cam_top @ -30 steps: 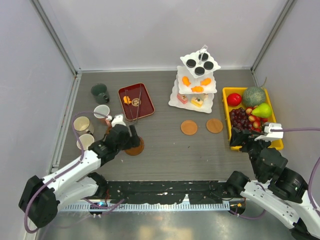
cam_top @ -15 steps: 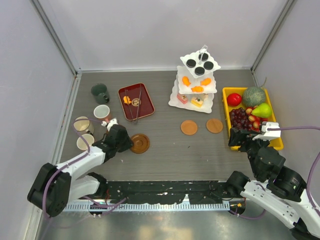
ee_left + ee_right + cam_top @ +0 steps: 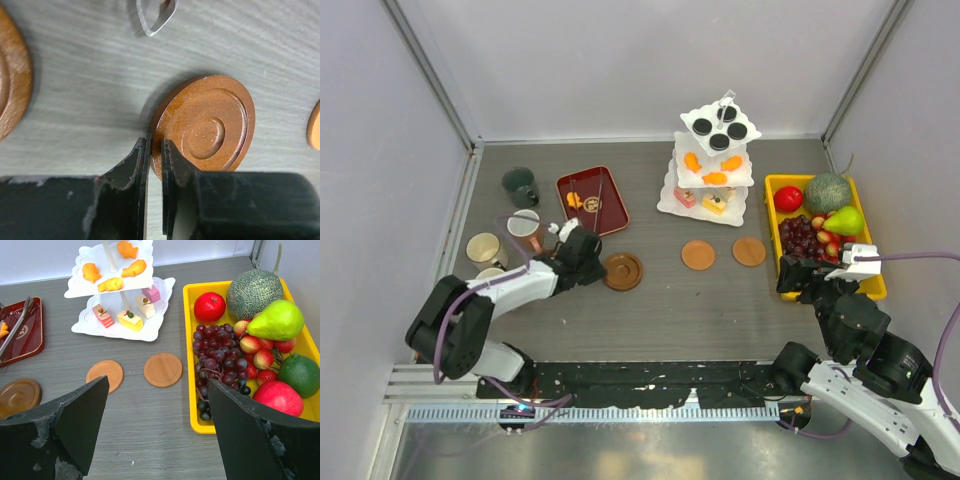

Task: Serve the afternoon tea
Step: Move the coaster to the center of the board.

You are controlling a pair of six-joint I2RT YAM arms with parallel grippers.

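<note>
Overhead view of a grey table (image 3: 720,310). The left gripper (image 3: 155,145) is almost fully closed, pinching the near rim of a round brown coaster (image 3: 205,134). The coaster seems to lie flat left of centre, just in front of the dark red tray (image 3: 592,202) and to the right of the mugs (image 3: 525,224). Two more coasters (image 3: 698,255) sit in front of the white three-tier stand (image 3: 667,200), which is loaded with sweets (image 3: 705,178). The right gripper (image 3: 158,382) hangs wide open and empty beside the yellow fruit tray (image 3: 188,365). The left grip catches only a thin edge, so the coaster could swing, tilt or slip out when lifted. Dragged low, it might snag on the table. A wide sweep could knock the nearby mugs.
</note>
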